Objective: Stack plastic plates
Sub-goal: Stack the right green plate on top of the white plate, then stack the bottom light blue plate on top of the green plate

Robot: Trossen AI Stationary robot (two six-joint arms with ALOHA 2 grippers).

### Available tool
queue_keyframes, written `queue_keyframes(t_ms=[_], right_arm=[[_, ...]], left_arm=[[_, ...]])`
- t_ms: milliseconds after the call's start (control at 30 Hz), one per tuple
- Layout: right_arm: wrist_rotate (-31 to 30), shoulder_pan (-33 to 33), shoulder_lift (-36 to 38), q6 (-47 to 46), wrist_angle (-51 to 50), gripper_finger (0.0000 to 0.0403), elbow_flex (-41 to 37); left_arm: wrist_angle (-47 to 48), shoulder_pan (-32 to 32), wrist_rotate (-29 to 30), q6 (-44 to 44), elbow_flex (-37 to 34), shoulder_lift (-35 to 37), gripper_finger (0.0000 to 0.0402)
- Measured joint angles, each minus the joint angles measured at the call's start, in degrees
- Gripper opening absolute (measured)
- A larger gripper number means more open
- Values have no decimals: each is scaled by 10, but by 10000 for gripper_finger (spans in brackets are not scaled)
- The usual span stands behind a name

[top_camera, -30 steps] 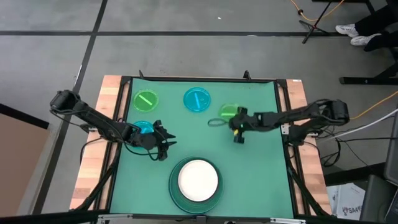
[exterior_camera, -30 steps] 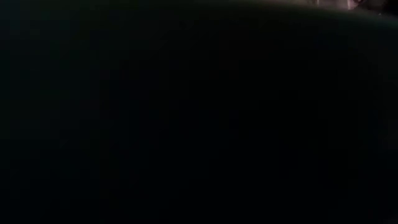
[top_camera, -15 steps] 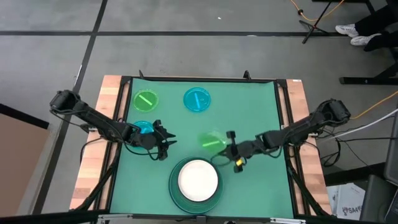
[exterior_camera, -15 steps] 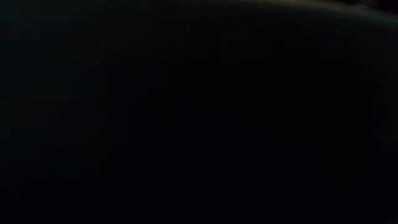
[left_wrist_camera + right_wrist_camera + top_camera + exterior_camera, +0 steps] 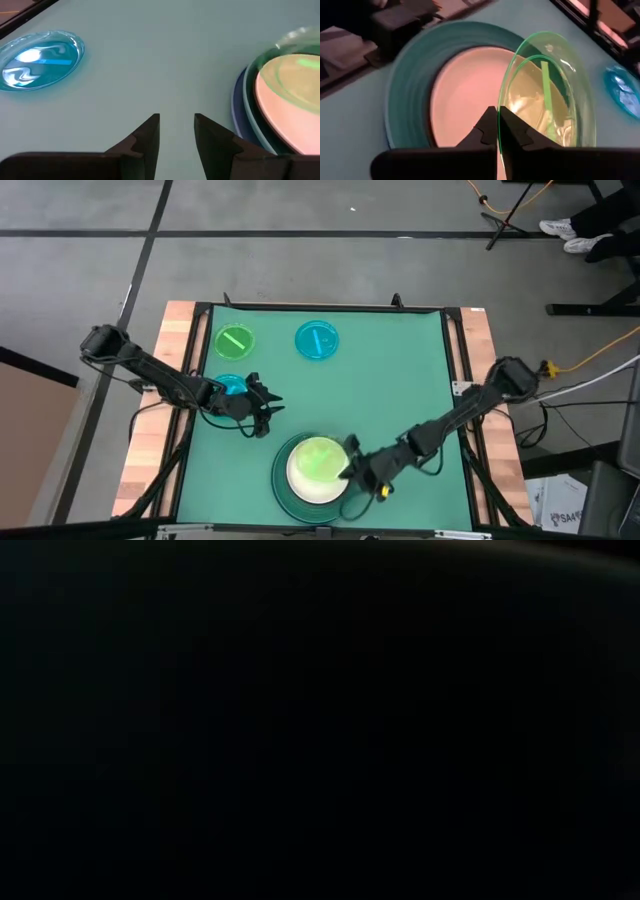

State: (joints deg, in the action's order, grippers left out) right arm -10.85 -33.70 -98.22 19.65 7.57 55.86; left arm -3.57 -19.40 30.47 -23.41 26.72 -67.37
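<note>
A stack of larger plates [image 5: 283, 488] sits at the table's near edge, its dark green rim showing around a white plate [image 5: 300, 480] on top. My right gripper [image 5: 352, 470] is shut on a small translucent green plate [image 5: 318, 457] over the white plate. My left gripper [image 5: 262, 412] hovers open left of the stack, beside a small cyan plate [image 5: 230, 385] lying flat on the mat. Another green plate [image 5: 234, 340] and cyan plate [image 5: 317, 340] lie flat near the far edge. The low view is dark. My right gripper pinches the small green plate by its rim [image 5: 502, 131] between the two fingers, on the edge nearest the wrist. The fingers reach in from the table's right side, slanting toward the near edge. The plate is tilted over the white plate [image 5: 465, 100]; whether they touch I cannot tell.
Open green mat lies between the stack and the far plates, and on the table's right half. A black frame [image 5: 455, 350] and wooden strips border the mat. In the left wrist view the stack [image 5: 250, 100] is close to my open left fingers [image 5: 150, 132].
My right gripper has carried the small green plate from the mat's right middle toward the near edge, ending over the white plate on the stack. The plate is now lifted and tilted. The gripper has stayed shut on it.
</note>
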Motion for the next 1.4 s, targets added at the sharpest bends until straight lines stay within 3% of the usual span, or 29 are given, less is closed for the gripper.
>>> queue_keyframes(t_ms=[333, 467, 700, 867, 1067, 1200, 1400], right_arm=[[22, -1, -78, -5, -47, 1, 68], [49, -1, -79, -69, -46, 1, 63], [44, 13, -79, -178, -43, 6, 62], [38, 24, -79, -239, -42, 60, 62], [43, 23, -60, -244, -83, 148, 86], [33, 16, -38, -244, -87, 175, 90], [-27, 2, -35, -222, -95, 175, 89]], left_arm=[[-4, -1, -11, -3, 0, 0, 115], [-4, -1, -15, -1, 0, 0, 115], [-4, -1, -18, -5, 0, 0, 115], [-4, 0, -37, 0, 0, 0, 115], [9, -6, -74, 7, 9, 0, 115], [62, -34, -103, -25, 41, 0, 115], [265, -95, -99, -122, 108, 0, 114]])
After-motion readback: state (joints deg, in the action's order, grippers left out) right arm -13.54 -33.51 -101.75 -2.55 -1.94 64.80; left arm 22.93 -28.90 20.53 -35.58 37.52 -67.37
